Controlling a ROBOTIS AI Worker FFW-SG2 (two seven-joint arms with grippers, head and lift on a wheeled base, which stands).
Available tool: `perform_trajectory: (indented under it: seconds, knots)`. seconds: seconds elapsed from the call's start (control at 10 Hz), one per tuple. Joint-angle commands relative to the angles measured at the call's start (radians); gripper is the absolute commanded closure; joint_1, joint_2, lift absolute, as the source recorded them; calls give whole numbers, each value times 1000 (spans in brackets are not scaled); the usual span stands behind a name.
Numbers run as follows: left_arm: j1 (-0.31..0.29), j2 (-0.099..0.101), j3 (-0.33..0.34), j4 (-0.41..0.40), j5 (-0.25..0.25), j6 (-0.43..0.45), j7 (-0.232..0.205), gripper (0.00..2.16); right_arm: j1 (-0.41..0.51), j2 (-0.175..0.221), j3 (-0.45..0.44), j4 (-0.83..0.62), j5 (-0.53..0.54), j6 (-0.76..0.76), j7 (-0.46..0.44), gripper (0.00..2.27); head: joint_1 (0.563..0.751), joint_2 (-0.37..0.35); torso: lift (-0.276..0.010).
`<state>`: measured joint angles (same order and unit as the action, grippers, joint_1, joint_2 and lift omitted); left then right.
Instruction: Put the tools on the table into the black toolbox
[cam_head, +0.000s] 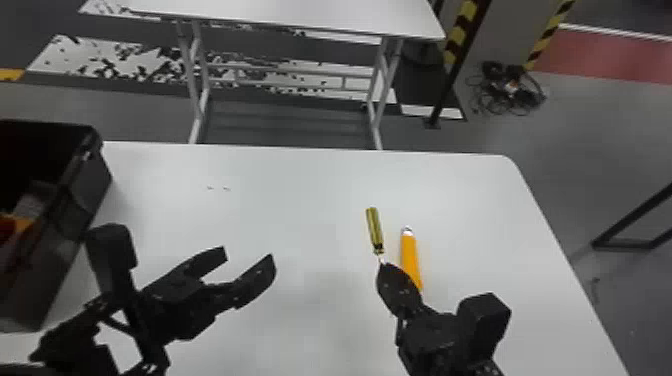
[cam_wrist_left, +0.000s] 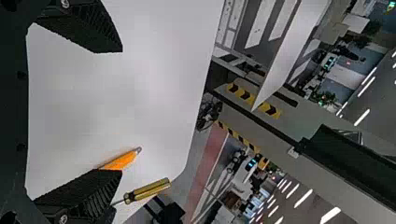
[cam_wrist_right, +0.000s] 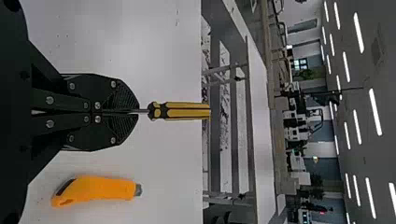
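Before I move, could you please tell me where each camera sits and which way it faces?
Head view: on the head, facing forward and down at the table and toolbox; left end effector and right end effector show.
Left wrist view: on that wrist, looking past its open end effector across the table.
Right wrist view: on that wrist, looking along its end effector, shut on the screwdriver.
Both wrist views share the screwdriver and orange knife.
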<state>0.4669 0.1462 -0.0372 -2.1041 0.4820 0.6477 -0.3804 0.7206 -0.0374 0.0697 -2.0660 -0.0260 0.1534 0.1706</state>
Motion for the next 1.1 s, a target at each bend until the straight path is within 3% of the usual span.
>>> perform_trajectory:
  seconds: [0.0,0.1,0.7,1.0]
  knots:
    - [-24,3,8,-2,50,82,-2,66,0,-12,52,1,38,-4,0,2229,695,-118,-75]
    - [-37,4,16,-1,102,134,0,70,0,-19,82,1,58,-4,0,2229,695,-98,-75]
    - [-109,-2,0,4,213,229,3,73,2,-56,210,6,130,-4,-3,2229,695,-33,-75]
    - [-123,-5,-17,26,211,241,6,76,3,-67,256,3,150,-16,-14,2229,695,-18,-75]
